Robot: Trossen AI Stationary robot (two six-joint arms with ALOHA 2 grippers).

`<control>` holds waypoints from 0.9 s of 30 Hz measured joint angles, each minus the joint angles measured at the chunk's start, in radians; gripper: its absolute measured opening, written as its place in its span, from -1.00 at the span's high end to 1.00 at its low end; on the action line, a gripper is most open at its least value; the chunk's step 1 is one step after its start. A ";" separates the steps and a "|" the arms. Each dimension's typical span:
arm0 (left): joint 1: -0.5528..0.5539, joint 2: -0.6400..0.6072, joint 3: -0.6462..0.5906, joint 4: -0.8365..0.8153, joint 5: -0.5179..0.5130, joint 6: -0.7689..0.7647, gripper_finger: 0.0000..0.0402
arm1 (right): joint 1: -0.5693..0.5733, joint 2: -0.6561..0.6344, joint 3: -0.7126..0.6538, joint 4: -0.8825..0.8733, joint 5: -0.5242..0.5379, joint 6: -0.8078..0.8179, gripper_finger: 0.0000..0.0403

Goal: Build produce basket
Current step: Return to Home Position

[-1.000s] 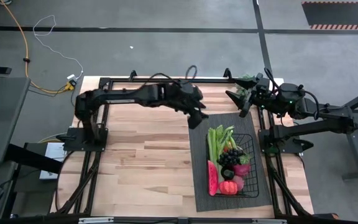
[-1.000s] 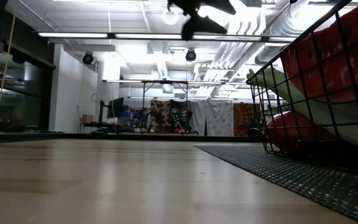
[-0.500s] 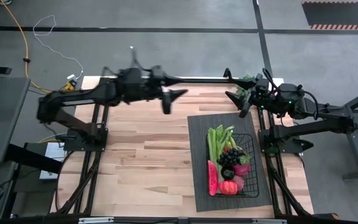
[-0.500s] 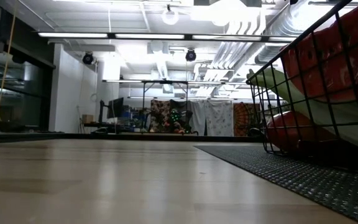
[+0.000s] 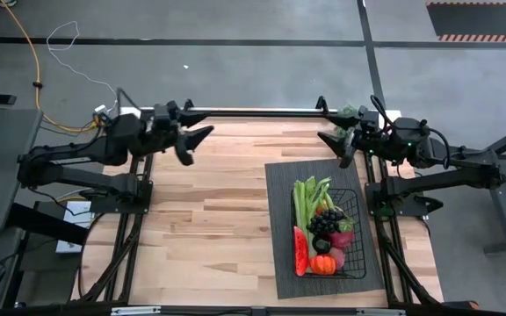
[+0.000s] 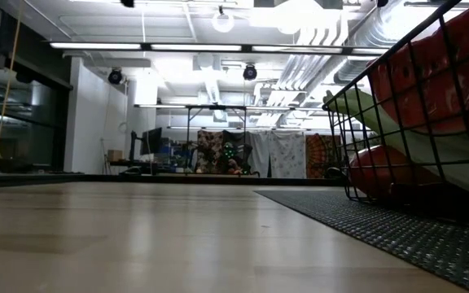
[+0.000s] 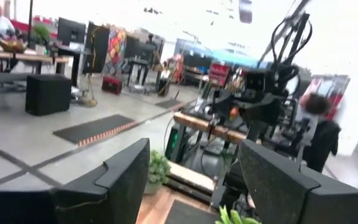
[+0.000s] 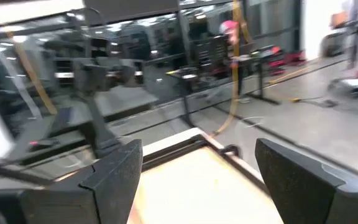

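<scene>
- The basket (image 5: 351,200) sits on the dark ribbed mat (image 5: 314,171) on the right half of the table (image 5: 209,228), and it's loaded!
- Celery (image 5: 304,204) lies along the basket's left side. The grapes (image 5: 323,224) are heaped in the middle, with the watermelon slice (image 5: 300,250) at the near left corner.
- A red-orange fruit (image 5: 323,263) sits at the near end, and something pink (image 5: 342,237), likely the dragon fruit, is against the right wall.
- From table height, the watermelon's red flesh (image 6: 446,73) presses right up against the wire of the basket (image 6: 357,122).
- No loose produce shows on the wood from above, so I judge the filling done.
- One tuft of green (image 5: 350,111) sits at the far right corner by the right arm, and I can't tell what it is.
- The left gripper (image 5: 196,143) hangs over the far left corner of the table, well away from the basket. Its fingers are spread and it carries nothing, and its wrist view shows the room, the table's edge and the other arm between the jaws.
- The right gripper (image 5: 332,147) is up at the far right corner, just beyond the mat's far edge. Its jaws are also apart and empty.
- As I read it, what's left is simply parking both arms at rest.
- As for brands, labels or writing, nothing legible shows on the basket, mat, arms or table.
</scene>
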 joint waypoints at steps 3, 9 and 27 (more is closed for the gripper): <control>-0.014 -0.077 -0.073 0.049 -0.010 0.005 -0.18 | 0.000 0.000 0.000 0.000 -0.079 0.032 -0.50; -0.044 -0.187 -0.168 0.079 0.011 0.008 -0.18 | 0.000 0.000 0.000 -0.003 -0.250 0.087 -0.50; -0.124 -0.308 -0.190 -0.088 0.042 -0.001 -0.05 | 0.000 0.000 0.000 -0.006 -0.308 0.096 -0.50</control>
